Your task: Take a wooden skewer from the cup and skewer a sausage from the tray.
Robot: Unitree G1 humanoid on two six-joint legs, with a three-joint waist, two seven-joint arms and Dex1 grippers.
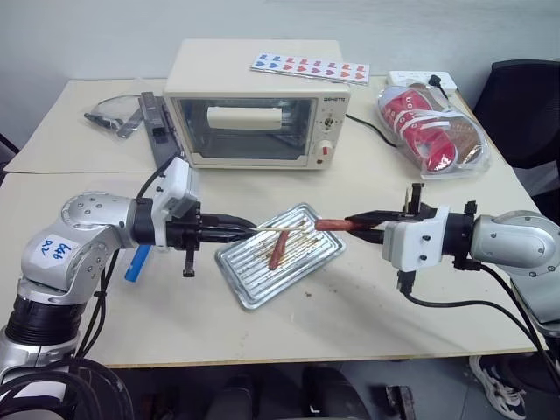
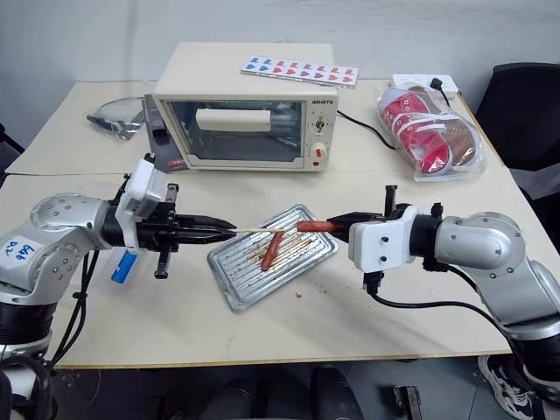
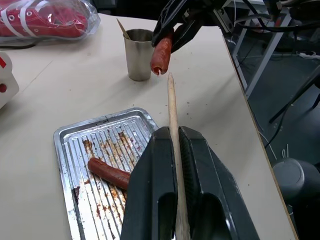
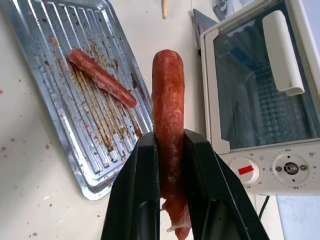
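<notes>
My left gripper point(image 1: 249, 229) is shut on the wooden skewer point(image 1: 284, 227), which points level toward the right. Facing it, my right gripper point(image 1: 350, 223) is shut on the red sausage point(image 1: 332, 225), held in the air over the right edge of the silver tray point(image 1: 245, 280). In the left wrist view the skewer point(image 3: 172, 110) ends a small gap short of the sausage's end point(image 3: 161, 55). An orange-brown sausage point(image 1: 276, 252) lies in the greasy tray. The cup point(image 3: 139, 54) stands on the table behind the right gripper, with a stick in it.
A cream toaster oven point(image 1: 254, 114) stands behind the tray, with a sticker sheet point(image 1: 311, 66) on top. Bagged red shoes point(image 1: 433, 131) lie at the back right. A blue pen point(image 1: 137, 262) lies under my left arm. A black chair point(image 1: 525, 105) stands at the right.
</notes>
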